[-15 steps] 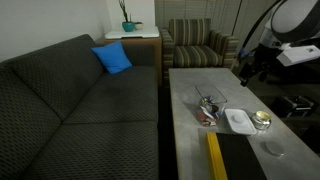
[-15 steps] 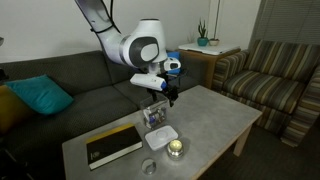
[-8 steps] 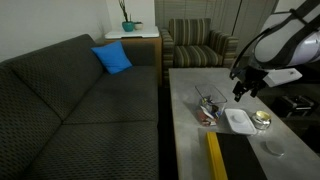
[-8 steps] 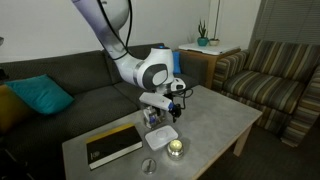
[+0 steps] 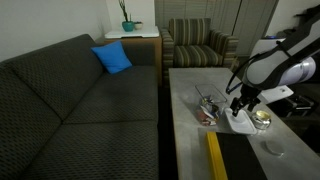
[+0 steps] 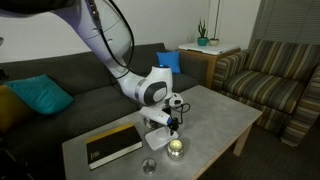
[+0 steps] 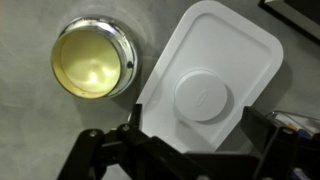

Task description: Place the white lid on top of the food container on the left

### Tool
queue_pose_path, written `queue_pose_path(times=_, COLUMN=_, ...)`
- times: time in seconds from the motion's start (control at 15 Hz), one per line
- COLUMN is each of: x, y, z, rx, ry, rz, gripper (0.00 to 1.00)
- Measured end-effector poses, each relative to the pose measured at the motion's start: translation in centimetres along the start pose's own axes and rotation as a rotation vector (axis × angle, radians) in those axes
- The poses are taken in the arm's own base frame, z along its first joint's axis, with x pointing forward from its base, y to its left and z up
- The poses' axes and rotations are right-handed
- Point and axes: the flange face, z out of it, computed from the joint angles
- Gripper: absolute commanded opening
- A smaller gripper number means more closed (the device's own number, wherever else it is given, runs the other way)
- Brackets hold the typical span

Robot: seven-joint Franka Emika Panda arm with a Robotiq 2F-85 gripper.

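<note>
you are holding the gripper (image 7: 198, 135) low over the white lid (image 7: 208, 80) with its jaws spread wide, not gripping anything. in the wrist view one finger (image 7: 108, 152) is sitting off the lid's lower left edge and the other is off its right side. i cannot tell whether either pad is touching the plastic.

the lid is lying flat on the grey table (image 5: 190, 85), raised round centre facing up, and a round silver jar (image 7: 92, 57) of yellowish contents is sitting just beside it.

in an exterior view the gripper (image 5: 240, 107) is pointing down at the lid (image 5: 239, 121). the food container (image 5: 207, 113), showing reddish contents, is standing just beside the lid on the sofa (image 5: 75, 100) side, apart from it and uncovered. a small grey disc (image 5: 273, 148) and a dark book (image 5: 228, 160) with a yellow edge are lying nearer the camera.

in an exterior view the arm is hiding only part of the lid, with the gripper (image 6: 172, 126) hanging just above it.
</note>
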Motion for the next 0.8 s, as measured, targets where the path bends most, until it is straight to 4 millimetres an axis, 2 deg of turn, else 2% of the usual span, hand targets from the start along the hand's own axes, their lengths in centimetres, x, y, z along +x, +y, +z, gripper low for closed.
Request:
queue_pose_path(times=0.4, x=-0.61, y=-0.11, z=0.75, rx=0.029, ry=-0.089, rz=0.016, gripper=1.0)
queue_pose_path(times=0.8, x=-0.52, y=-0.43, z=0.72, rx=0.025, ry=-0.088, rz=0.084, gripper=1.0)
